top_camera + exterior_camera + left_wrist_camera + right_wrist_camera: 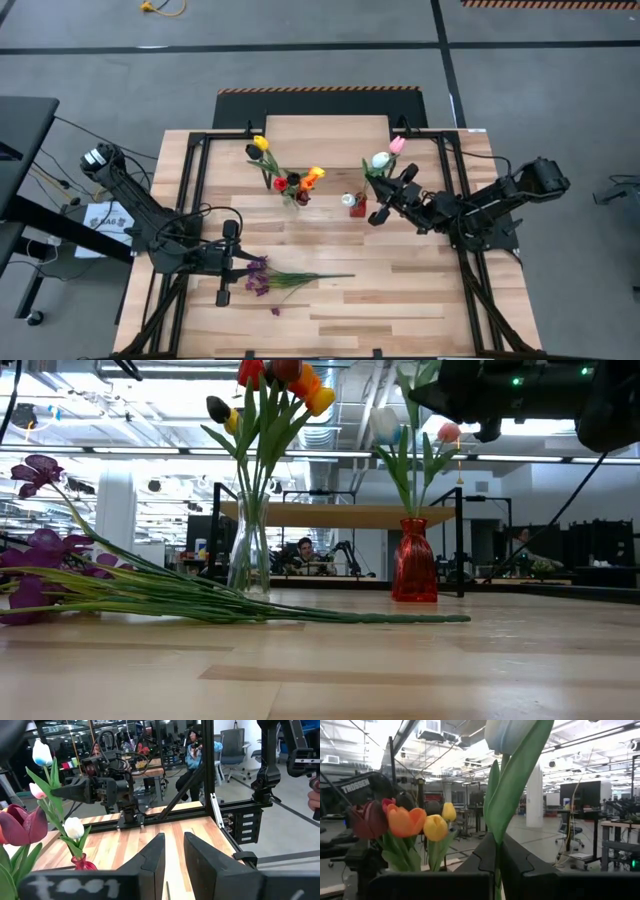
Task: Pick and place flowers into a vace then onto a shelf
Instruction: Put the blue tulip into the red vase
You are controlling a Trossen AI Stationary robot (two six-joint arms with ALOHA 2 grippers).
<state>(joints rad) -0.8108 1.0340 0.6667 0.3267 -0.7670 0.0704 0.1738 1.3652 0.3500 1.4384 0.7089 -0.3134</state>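
High view: plank tabletop point(400, 290), grey floor point(560, 90).

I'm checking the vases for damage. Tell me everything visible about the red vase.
The red vase is small, glossy and translucent like coloured glass, with a narrow neck above a wider body. It stands upright on the wooden tabletop, right of the clear vase, holding green-stemmed tulips. No damage shows.
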